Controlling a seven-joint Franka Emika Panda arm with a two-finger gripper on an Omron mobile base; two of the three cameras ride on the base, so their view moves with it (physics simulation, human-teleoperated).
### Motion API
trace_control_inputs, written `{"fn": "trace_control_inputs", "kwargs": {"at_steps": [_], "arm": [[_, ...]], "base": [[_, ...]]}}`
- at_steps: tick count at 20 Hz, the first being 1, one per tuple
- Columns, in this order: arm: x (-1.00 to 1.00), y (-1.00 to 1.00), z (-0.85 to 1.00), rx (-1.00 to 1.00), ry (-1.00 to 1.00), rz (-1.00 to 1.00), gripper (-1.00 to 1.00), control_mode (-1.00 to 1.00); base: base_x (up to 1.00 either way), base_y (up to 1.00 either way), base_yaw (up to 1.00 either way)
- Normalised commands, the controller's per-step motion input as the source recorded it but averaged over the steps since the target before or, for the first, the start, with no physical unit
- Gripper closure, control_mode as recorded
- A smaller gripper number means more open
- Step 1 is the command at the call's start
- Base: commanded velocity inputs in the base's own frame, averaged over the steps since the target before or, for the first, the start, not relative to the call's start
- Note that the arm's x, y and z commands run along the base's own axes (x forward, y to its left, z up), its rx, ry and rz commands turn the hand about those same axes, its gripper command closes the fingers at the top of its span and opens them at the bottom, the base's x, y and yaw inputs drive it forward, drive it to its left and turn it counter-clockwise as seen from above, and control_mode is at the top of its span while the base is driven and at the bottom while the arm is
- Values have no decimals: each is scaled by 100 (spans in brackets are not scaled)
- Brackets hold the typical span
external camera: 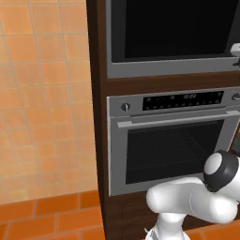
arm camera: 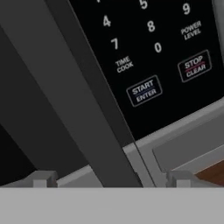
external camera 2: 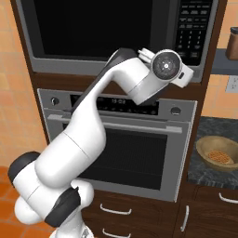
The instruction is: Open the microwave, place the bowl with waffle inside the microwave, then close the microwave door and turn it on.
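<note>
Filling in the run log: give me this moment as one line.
stage: reaching microwave door | door: closed | end effector: open, empty, at door's keypad-side edge | bowl with waffle: on counter

My own arm [external camera 2: 88, 135] blocks a good chunk of the oven [external camera 2: 153, 153] front and its little display in the right base view, and the microwave [external camera 2: 116, 32] is chopped off at the top edge there. In the hand view the keypad [arm camera: 153, 57] runs off the top, so the upper digits are cut. The bowl with waffle [external camera 2: 218, 153] gets clipped by the right edge.
</note>
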Motion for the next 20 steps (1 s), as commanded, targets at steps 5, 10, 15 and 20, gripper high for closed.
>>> {"fn": "trace_control_inputs", "kwargs": {"at_steps": [5,10,15,20], "arm": [[23,-8,-3,0,-6,2,-100,-100],[67,0,-21,1,-11,10,-100,-100],[34,0,-7,0,-3,4,100,-100],[-42,3,21,-3,3,5,100,-100]], "base": [[0,0,0],[0,0,0],[0,0,0],[0,0,0]]}}
